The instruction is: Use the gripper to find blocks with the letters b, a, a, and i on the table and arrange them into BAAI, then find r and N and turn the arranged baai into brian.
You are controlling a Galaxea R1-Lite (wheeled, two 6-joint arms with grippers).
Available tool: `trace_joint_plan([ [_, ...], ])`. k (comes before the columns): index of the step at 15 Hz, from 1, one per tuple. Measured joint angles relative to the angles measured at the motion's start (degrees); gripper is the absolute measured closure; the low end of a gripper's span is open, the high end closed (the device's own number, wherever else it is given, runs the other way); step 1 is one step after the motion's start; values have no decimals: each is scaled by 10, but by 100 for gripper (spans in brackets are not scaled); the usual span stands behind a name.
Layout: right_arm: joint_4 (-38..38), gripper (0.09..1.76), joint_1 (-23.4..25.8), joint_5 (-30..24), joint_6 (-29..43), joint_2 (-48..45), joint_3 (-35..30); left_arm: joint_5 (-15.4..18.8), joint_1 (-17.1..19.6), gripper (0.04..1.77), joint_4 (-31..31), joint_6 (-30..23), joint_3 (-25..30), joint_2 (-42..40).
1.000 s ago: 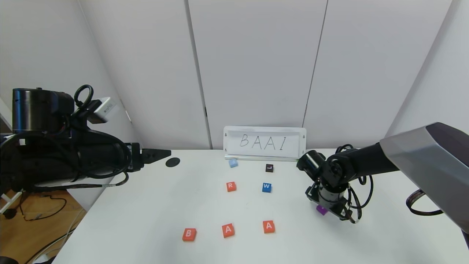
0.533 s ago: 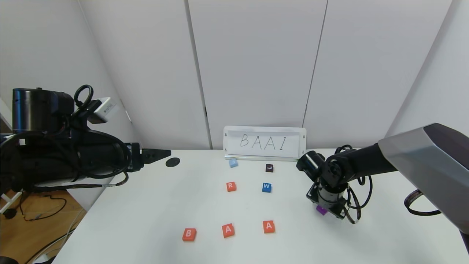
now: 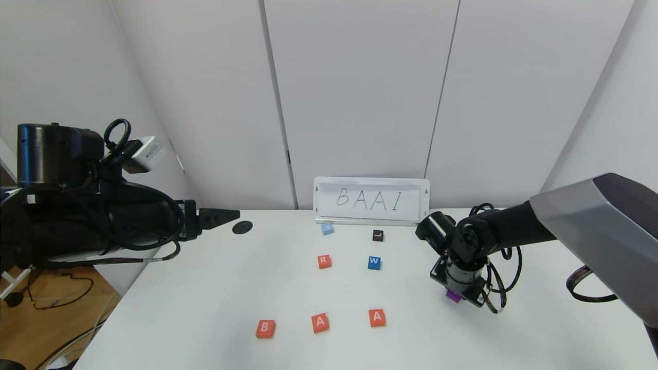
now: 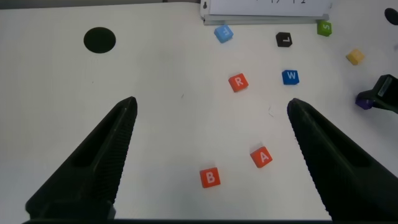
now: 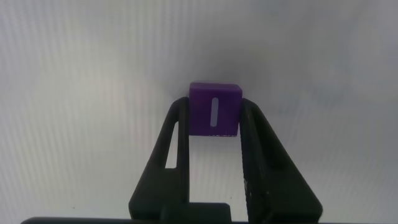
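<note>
Pinching the purple I (image 5: pixel 214 117) by two opposite flat sides, the right gripper (image 5: pixel 214 134) holds it low over the table (image 3: pixel 216 288), right of the second A (image 3: pixel 377 317); probably light, rigid, slippery-edged.

On the white worktop (image 3: pixel 205 288), the orange-red B tile (image 3: pixel 265 328) and two orange-red A tiles (image 3: pixel 320 322) (image 3: pixel 377 317) lie flat in a near row. The purple I tile (image 5: pixel 214 109) is pinched between the right gripper's (image 5: pixel 214 127) fingers. The orange-red R tile (image 3: pixel 324 261) lies farther back; the yellow tile (image 4: pixel 354 56) sits far right.
</note>
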State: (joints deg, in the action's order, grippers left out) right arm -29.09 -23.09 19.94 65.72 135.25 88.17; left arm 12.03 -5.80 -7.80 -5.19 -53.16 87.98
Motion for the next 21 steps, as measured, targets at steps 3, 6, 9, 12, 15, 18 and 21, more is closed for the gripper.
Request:
trace_joint_plan([
  [3,0,130,0,0,0,0,0,0,0,9,0,0,0,0],
  [6,-1,130,-1,0,-4,-1,0,0,0,9,0,0,0,0],
  [9,-12,130,-6,0,-24,-14,0,0,0,9,0,0,0,0],
  [12,-22,130,-12,0,-45,-33,0,0,0,9,0,0,0,0],
  [15,-38,130,-15,0,-80,-47,-1,0,0,9,0,0,0,0],
  [18,-42,130,-25,-10,-121,-55,-1,0,0,9,0,0,0,0],
  [21,-42,130,-33,-22,-163,-60,-1,0,0,9,0,0,0,0],
])
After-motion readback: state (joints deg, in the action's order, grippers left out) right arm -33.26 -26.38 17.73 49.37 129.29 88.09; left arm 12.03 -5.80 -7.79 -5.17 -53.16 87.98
